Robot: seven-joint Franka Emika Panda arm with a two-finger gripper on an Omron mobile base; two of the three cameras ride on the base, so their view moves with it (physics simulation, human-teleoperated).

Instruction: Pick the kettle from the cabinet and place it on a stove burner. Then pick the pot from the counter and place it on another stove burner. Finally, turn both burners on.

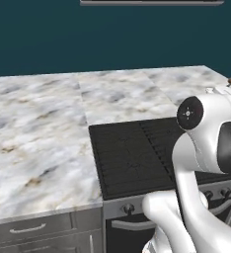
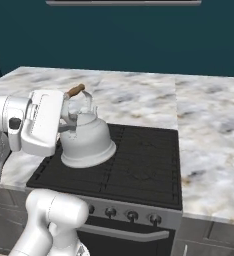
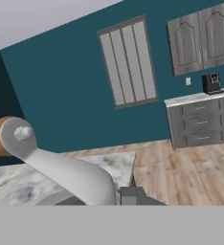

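Small rounded silvery-white kettle (image 2: 87, 141) held tilted above the black grated stove burners (image 2: 139, 165)

The pincer is hidden behind the white hand, closed on the kettle.

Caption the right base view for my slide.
Kettle over the stove's near-left burner, beside the arm's hand.

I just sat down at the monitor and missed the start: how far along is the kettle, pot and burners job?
The kettle is out of the cabinet and over the stove burners, still held tilted above the left grate. The gripper is closed on it, so placing it is in hand. Left: fetching the pot and turning the knobs.
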